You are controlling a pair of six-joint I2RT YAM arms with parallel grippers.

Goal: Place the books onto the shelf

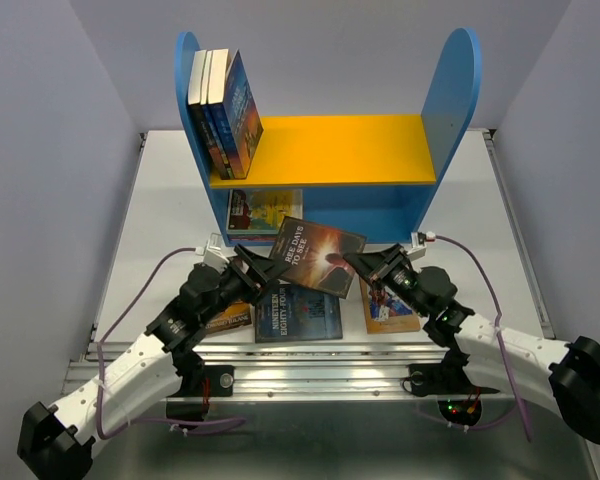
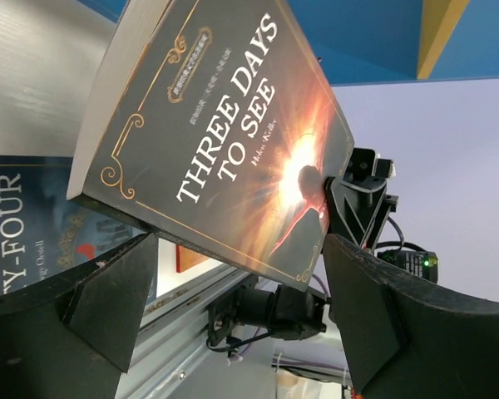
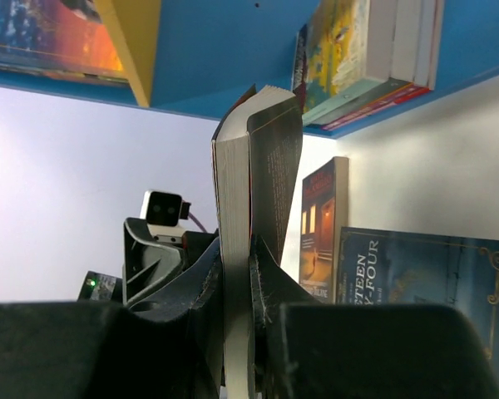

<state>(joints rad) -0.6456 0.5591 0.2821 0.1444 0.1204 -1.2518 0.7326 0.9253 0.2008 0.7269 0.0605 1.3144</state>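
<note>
My right gripper (image 1: 352, 260) is clamped on the right edge of the dark book (image 1: 315, 255). It holds the book tilted in the air just in front of the shelf (image 1: 455, 90), above the middle of the table (image 1: 160, 200). My left gripper (image 1: 248, 264) stands wide open at that book's left edge, one finger to each side; I cannot tell whether either touches it. At the left end of the yellow board (image 1: 360, 150), three books (image 1: 223, 110) stand upright against the left panel. A yellow book (image 1: 265, 210) sits at the left of the lower compartment. The blue book (image 1: 300, 312) lies flat near the table's front edge, below the held one. The tan book (image 1: 390, 310) lies beside it under my right arm, and an orange book (image 1: 230, 318) peeks out under my left.
</note>
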